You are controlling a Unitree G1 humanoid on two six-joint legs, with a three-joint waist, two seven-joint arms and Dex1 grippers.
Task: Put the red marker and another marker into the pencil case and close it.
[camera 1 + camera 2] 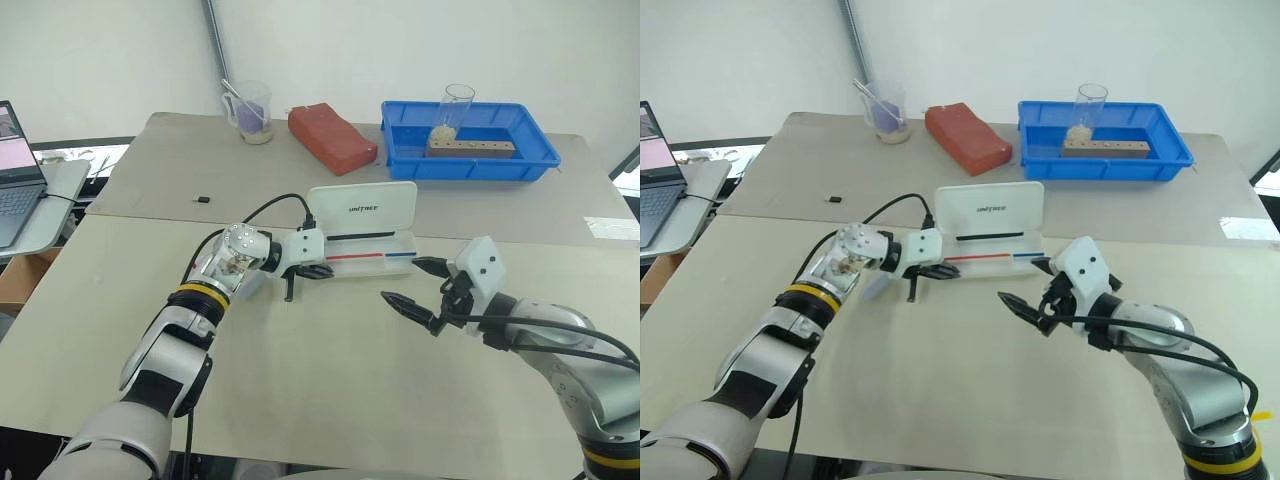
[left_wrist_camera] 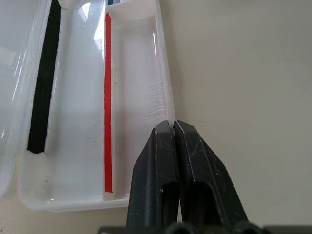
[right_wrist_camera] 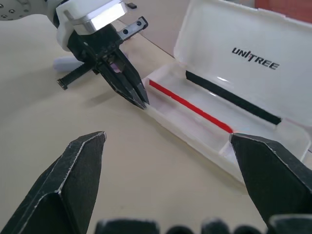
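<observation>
The pencil case lies open in the middle of the table, its lid with the dark "UNITREE" print tilted back. A thin black stripe, a thin red stripe and a blue stripe mark its inside. My left gripper is shut, its tips at the case's near rim by the left end, and I see nothing between them. A pale lavender marker lies on the table under my left wrist. To the case's right my right gripper hovers wide open and holds nothing. The red marker is out of view.
A blue tray with a glass beaker and a wooden block stands at the back right. A red-brown block and a plastic cup stand at the back. A laptop sits far left. A small black piece lies left of centre.
</observation>
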